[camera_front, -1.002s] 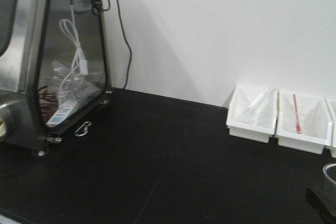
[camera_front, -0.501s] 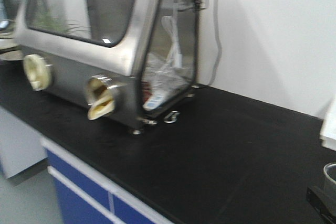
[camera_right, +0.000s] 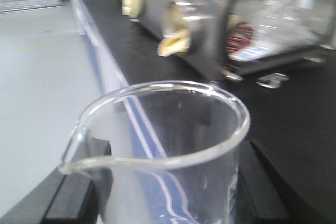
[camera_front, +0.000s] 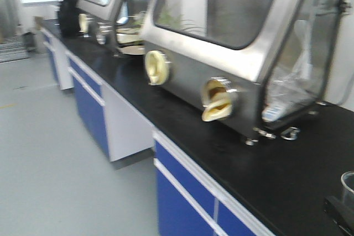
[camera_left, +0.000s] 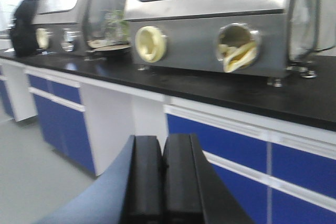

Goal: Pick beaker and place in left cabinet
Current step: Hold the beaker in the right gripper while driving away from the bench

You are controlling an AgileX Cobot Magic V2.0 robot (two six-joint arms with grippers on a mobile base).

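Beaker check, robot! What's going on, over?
Right pincer shut on beaker. Left pincer shut, empty. Left cabinet in sight. Glove box on black counter close by.

I see the beaker (camera_right: 168, 150) as clear, smooth, glossy glass. The glove box (camera_front: 221, 75) looks like brushed steel with a soft sheen. The countertop (camera_front: 287, 175) is matt black, the cabinet doors (camera_front: 180, 200) smooth blue, and the left gripper (camera_left: 164, 148) matt black plastic.

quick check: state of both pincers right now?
Left pincer: closed, nothing between its fingers.
Right pincer: closed on the beaker.
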